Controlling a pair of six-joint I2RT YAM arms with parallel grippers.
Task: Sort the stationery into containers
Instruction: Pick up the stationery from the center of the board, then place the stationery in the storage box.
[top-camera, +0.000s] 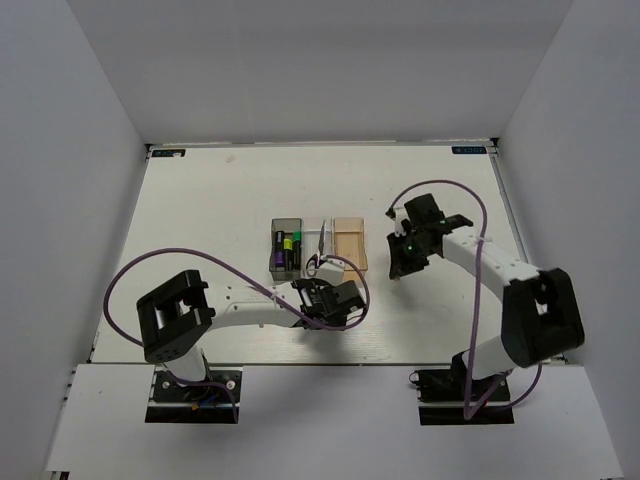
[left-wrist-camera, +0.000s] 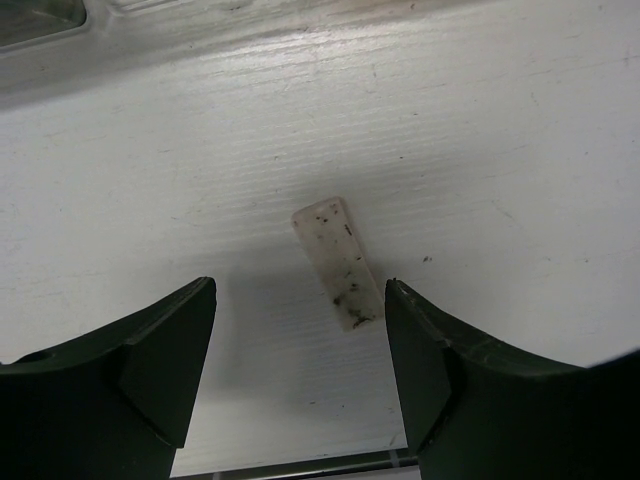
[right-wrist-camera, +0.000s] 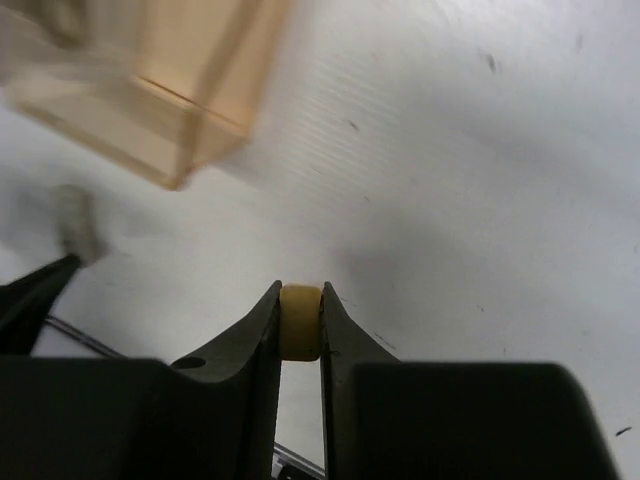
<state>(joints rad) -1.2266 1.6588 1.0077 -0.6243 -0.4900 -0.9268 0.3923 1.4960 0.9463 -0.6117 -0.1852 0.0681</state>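
- The grey eraser, a pale speckled block, lies flat on the white table, tilted a little off square. It sits between the two dark fingers of the left gripper and touches neither.
- The left gripper's jaws stand wide apart and hold nothing. They are low over the table, just in front of the row of bins.
- The beige eraser is pinched between the tips of the right gripper, whose jaws are narrowed hard against its two sides. It is held off the table, near the orange-tan bin.
- From above, the three bins stand side by side and touching: the dark smoky bin on the left, the clear bin in the middle, and the orange-tan one on the right.
- The three highlighters lie side by side in the dark bin, showing purple, green and yellow caps.
- The scissors lie in the clear bin.
- The right gripper hangs to the right of the orange-tan bin, apart from it.
- Two small dark label strips sit at the far corners of the table. Their writing is too small to read, and no brand or other text shows anywhere.
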